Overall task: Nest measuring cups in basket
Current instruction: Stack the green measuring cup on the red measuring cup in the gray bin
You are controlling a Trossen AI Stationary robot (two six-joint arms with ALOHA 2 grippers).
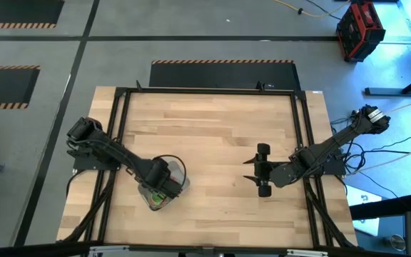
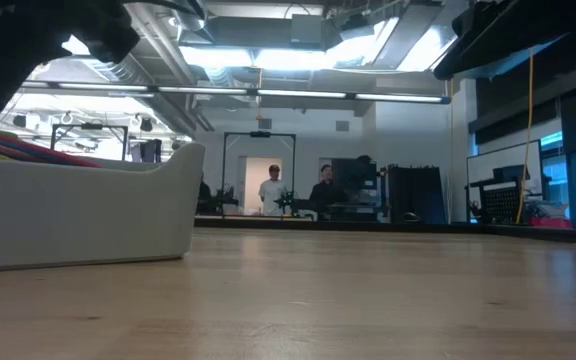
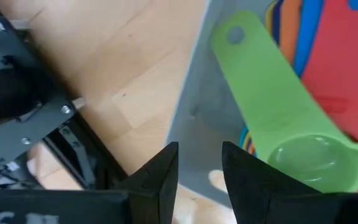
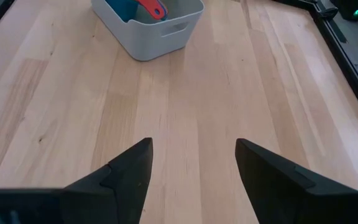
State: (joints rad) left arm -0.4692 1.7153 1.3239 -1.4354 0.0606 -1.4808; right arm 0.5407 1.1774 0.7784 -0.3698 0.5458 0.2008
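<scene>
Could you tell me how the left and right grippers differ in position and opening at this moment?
The left gripper hangs over the basket with the green cup; the right gripper is over bare table, apart from the basket. The left's fingers stand narrowly apart, the right's wide. Both are open and hold nothing.

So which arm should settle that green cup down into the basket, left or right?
Left. The left gripper hangs directly over the basket, fingers slightly apart beside the green cup. The right gripper waits open, well away across the table.
</scene>
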